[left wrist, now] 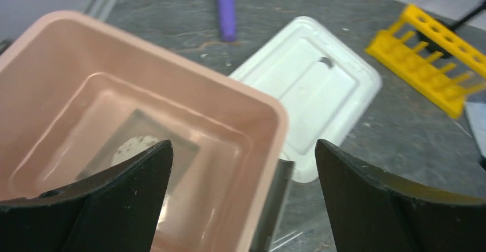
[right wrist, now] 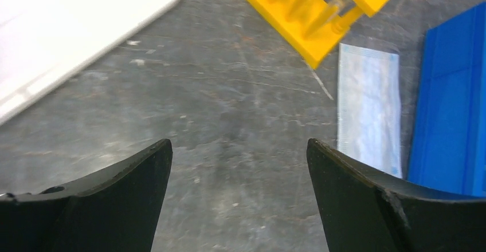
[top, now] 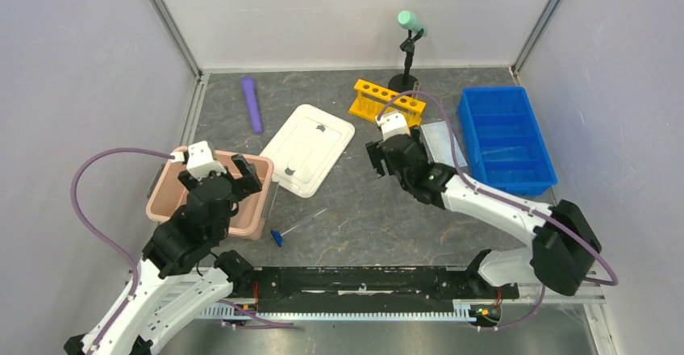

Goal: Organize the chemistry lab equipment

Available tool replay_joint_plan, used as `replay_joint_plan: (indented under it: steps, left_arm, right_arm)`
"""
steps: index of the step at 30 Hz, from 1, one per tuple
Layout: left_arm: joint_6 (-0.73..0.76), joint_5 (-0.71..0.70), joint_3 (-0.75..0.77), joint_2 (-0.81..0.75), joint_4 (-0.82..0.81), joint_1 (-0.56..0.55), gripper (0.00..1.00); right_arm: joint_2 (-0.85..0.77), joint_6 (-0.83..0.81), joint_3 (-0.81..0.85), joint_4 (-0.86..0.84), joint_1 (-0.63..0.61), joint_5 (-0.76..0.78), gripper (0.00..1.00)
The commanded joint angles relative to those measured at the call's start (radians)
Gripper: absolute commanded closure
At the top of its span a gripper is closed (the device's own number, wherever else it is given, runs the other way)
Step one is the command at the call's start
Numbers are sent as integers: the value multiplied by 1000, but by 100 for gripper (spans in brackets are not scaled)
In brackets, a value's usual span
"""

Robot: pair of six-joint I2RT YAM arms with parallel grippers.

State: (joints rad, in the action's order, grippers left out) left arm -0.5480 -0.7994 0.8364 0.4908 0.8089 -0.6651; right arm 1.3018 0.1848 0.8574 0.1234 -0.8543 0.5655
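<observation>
Right fingers [right wrist: 132,195] wide, empty, over worktop [right wrist: 240,91]. Pale blue face mask [right wrist: 367,109] lies flat ahead and to their right, between yellow rack [right wrist: 309,11] and blue bin [right wrist: 453,103], long axis pointing away. Right arm nearer. Left fingers [left wrist: 126,189] wide above pink tub [left wrist: 51,91].

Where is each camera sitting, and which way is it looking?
Top camera: high behind the arms, looking down on the table; both arms show, left gripper over the pink tub, right gripper mid-table.
Left wrist camera: on the left arm, looking down into the pink tub at the clear dish; its open black fingers show.
Right wrist camera: on the right arm, facing the yellow rack and face mask; its open fingers frame bare table.
Shared: both wrist views show the yellow rack and white lid.
</observation>
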Motion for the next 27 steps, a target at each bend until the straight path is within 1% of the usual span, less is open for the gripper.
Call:
replay_joint_plan:
  steps: [1, 3, 7, 12, 16, 20, 27]
  left_arm:
    - [206, 214, -15, -8, -205, 4, 0]
    - [265, 219, -34, 3, -229, 4, 0]
    - [307, 225, -54, 27, -225, 4, 0]
    - [320, 224, -57, 51, -235, 4, 0]
    - [329, 227, -62, 56, -243, 4, 0]
    - [334, 175, -66, 46, -238, 4, 0]
    - [339, 175, -68, 43, -245, 4, 0]
  right_arm:
    - [83, -71, 61, 38, 154, -77, 10]
    - [129, -93, 63, 40, 237, -109, 15]
    - [252, -126, 88, 77, 379, -165, 23]
    - [357, -166, 124, 100, 481, -190, 29]
    - [413, -176, 149, 77, 563, -284, 31]
    - [470, -204, 196, 96, 589, -312, 31]
    - [505, -207, 203, 108, 609, -310, 31]
